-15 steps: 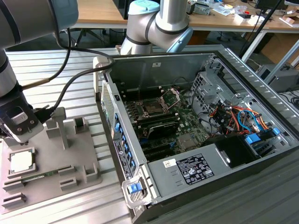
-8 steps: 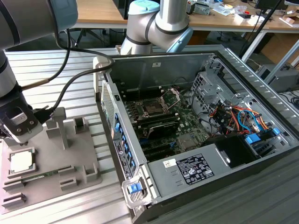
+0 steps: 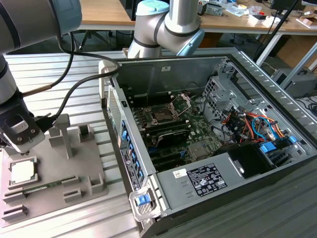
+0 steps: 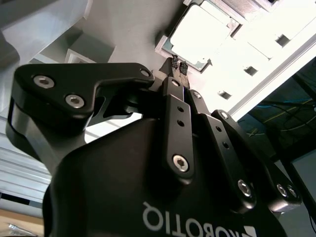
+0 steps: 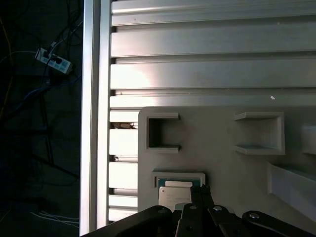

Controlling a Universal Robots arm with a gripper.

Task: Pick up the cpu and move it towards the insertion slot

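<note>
A robotics or electronics lab is indicated: an opened computer case [image 3: 163,77] is laid on a slatted aluminium table [image 3: 74,94], a robot arm [image 3: 171,22] is seen just behind the case, and wooden benches [image 3: 99,15] strewn with cables and parts are seen farther behind it.

We see a ribbed aluminium surface [image 3: 91,109]. On it, toward the exterior view's left, lies a grey fixture plate [image 3: 54,161] with raised blocks. Just beside the plate, on the exterior view's right, sits an open computer case [image 3: 158,74].
</note>
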